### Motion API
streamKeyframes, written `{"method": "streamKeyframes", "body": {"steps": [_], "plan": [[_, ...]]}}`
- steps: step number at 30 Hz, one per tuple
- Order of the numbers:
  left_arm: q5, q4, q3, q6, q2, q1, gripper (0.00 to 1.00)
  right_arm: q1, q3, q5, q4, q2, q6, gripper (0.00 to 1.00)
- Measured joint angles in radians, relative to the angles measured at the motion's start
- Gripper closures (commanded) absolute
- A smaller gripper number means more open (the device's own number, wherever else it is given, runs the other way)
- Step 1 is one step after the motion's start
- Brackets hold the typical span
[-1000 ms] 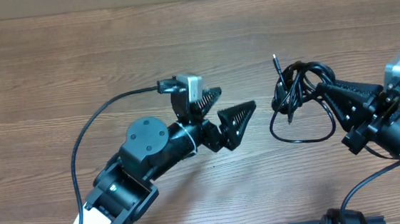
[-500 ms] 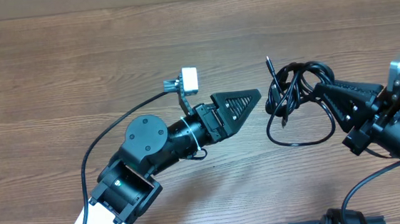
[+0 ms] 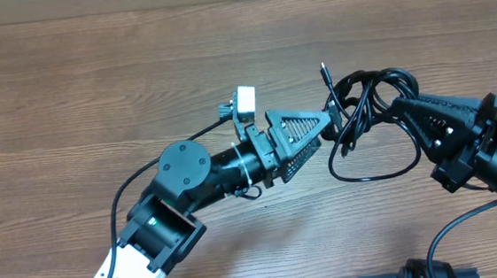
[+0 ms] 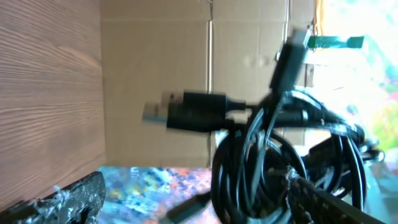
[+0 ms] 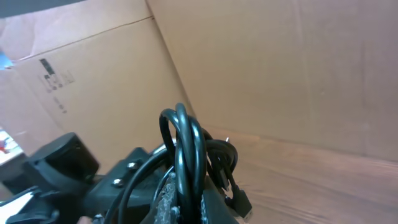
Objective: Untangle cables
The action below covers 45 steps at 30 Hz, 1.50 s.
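The cables [image 3: 366, 112] are a knotted black bundle hanging over the right-centre of the counter [image 3: 93, 80]. One slack loop [image 3: 375, 172] sags towards the wood below, and one plug end [image 3: 323, 69] pokes up and out at the top left. The right jaws are clenched on the right side of the bundle. My right wrist view shows the cords pinched between the two fingers, so that end is anchored. What has changed is on the other side. A second ago the left jaws sat well apart from the tangle near the middle of the counter, turned partly away. Since then the left arm [image 3: 184, 171] has swung across and rolled its wrist, and the left jaws now sit right at the left edge of the bundle. They are spread wide, and the left wrist view shows the coils and a blurred plug between the two fingers, so they are not yet gripping anything. The bundle has also drifted a little left to meet them. I read this as the set-up for a second grip. Once the left side closes on a strand, I can pull against the right hold and start opening the knot. I can't yet tell which strand will be caught.
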Motion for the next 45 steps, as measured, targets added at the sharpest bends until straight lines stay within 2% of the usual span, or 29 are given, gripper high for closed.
{"method": "streamKeyframes", "body": {"steps": [11, 25, 28, 36, 37, 41, 43, 45], "plan": [[0.017, 0.153, 0.000, -0.099, 0.071, 0.000, 0.38, 0.000, 0.000, -0.069, -0.050, 0.000, 0.020, 0.96], [0.035, 0.178, 0.000, -0.109, 0.071, 0.000, 0.77, 0.000, 0.000, -0.072, -0.066, 0.000, 0.019, 0.96], [0.034, 0.184, 0.000, -0.089, 0.071, 0.000, 0.96, -0.001, 0.000, -0.072, -0.072, 0.001, 0.019, 0.96], [-0.047, 0.182, 0.000, 0.118, 0.073, 0.002, 0.96, -0.008, 0.000, -0.061, -0.153, 0.035, -0.011, 0.96], [-0.060, 0.182, 0.000, 0.149, 0.073, 0.002, 0.96, -0.008, 0.000, -0.059, -0.159, 0.036, -0.014, 0.94], [-0.110, 0.185, 0.000, 0.371, 0.073, 0.002, 0.96, -0.007, 0.000, -0.029, -0.228, 0.043, -0.021, 0.64], [-0.121, 0.186, 0.000, 0.493, 0.073, 0.002, 0.96, -0.007, 0.001, 0.001, -0.256, 0.043, -0.035, 0.57], [-0.123, 0.182, 0.000, 0.686, 0.073, 0.002, 0.96, -0.007, 0.001, 0.043, -0.302, 0.043, -0.056, 0.46]]}}
